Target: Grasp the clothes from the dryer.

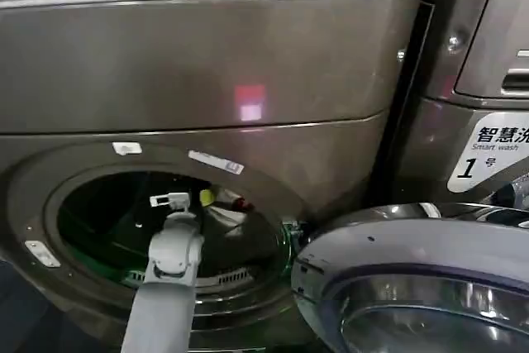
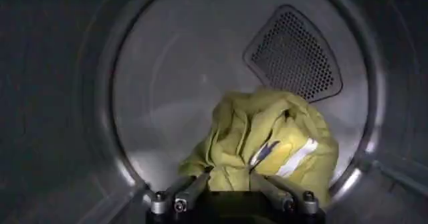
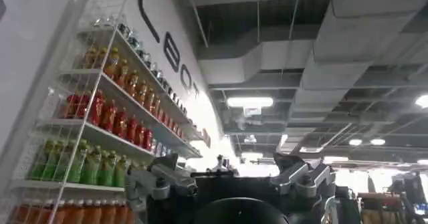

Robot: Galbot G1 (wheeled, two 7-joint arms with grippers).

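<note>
My left gripper (image 2: 231,182) is inside the drum of the dryer (image 1: 207,80), its fingers (image 2: 190,190) spread open. The clothes (image 2: 267,145), a yellow-green bundle with a pale stripe, lie just ahead of my fingertips on the drum floor, below the perforated vent (image 2: 294,55) in the back wall. The glass door (image 1: 421,287) hangs swung open beside my arm. My right gripper (image 3: 231,185) points up toward a ceiling and shelves of bottles (image 3: 100,132), fingers apart.

Left arm (image 1: 165,287) reaching forward and up, wrist straight, left gripper (image 2: 231,178) ahead with fingers (image 2: 190,190) spread apart. Right gripper (image 3: 234,178) tilted upward (fingers parted too).
</note>
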